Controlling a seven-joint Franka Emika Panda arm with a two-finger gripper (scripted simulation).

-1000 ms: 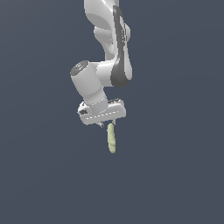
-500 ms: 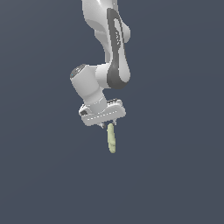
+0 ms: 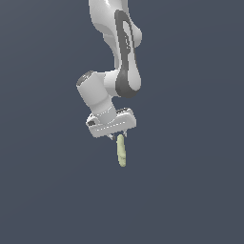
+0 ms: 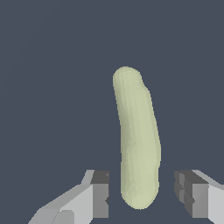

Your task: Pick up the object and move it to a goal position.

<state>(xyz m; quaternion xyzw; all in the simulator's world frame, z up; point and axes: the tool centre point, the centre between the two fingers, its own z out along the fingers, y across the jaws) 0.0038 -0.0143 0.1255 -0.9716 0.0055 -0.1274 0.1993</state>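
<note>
While the object lies on the floor just below the tool, the carry step has yet to begin. The wrist view shows gaps between both fingers and the object, so the tool does not grip it yet. No goal marker shows; the next move calls for lowering the open fingers around the object and closing them.

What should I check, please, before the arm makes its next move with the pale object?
1. Object lies still on the floor below the hand: ok.
2. Object sits between the fingers in the wrist view: ok.
3. Fingers pressing on the object: not yet; a gap shows on each side of it.
4. Goal position in sight: not ok; neither view shows a marker.
5. Surface beneath the object: ok; it lies on the floor.
</note>
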